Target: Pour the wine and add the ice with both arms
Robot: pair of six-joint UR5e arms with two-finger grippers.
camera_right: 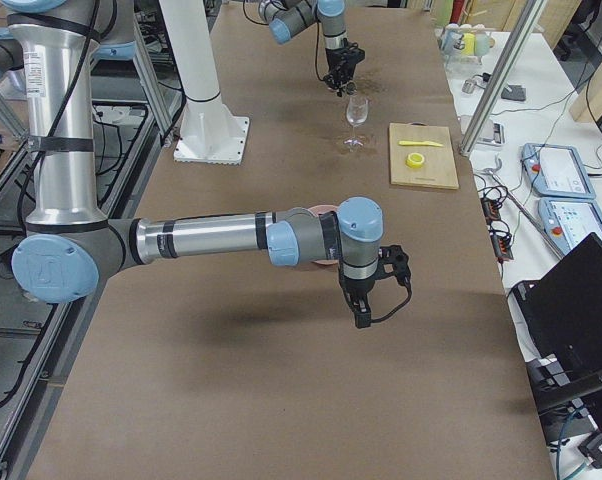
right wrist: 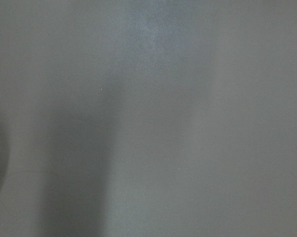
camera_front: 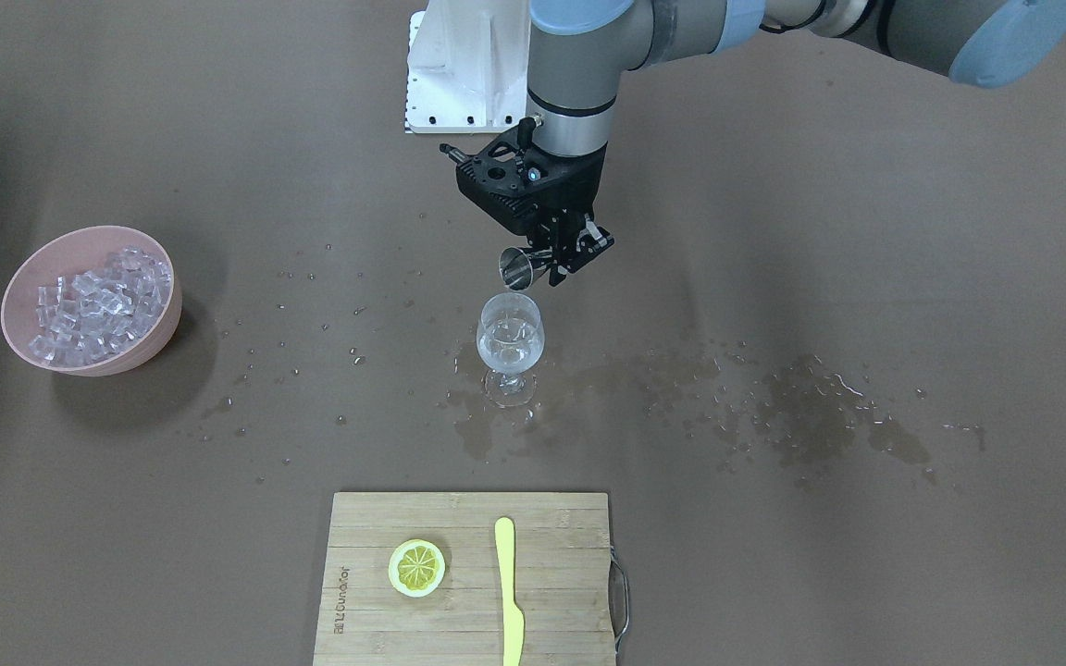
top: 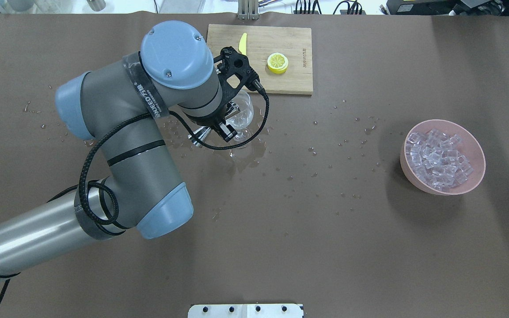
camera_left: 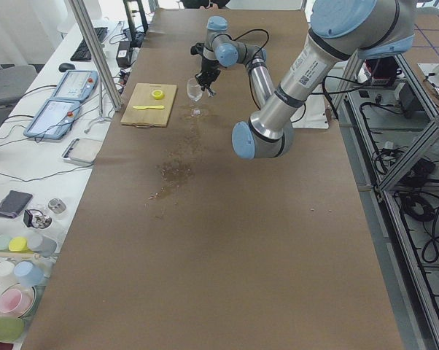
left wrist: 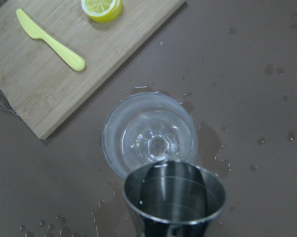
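Note:
My left gripper [camera_front: 559, 262] is shut on a steel jigger [camera_front: 519, 268], tipped on its side with its mouth just above the rim of a clear stemmed glass [camera_front: 510, 335]. A little clear wine [camera_front: 507, 351] lies in the glass's bowl. From the left wrist, the jigger [left wrist: 173, 197] looks empty inside and overlaps the near edge of the glass [left wrist: 148, 133]. The ice [camera_front: 98, 305] is heaped in a pink bowl [camera_front: 56, 252], far from the glass, on my right side. My right gripper [camera_right: 366, 305] hangs over bare table near that bowl; whether it is open or shut, I cannot tell.
A wooden cutting board [camera_front: 551, 610] carries a lemon slice [camera_front: 417, 567] and a yellow knife [camera_front: 510, 592] beyond the glass. Spilled droplets and wet patches [camera_front: 811, 425] spread around the glass's foot. The white base block [camera_front: 464, 65] stands on the robot's side.

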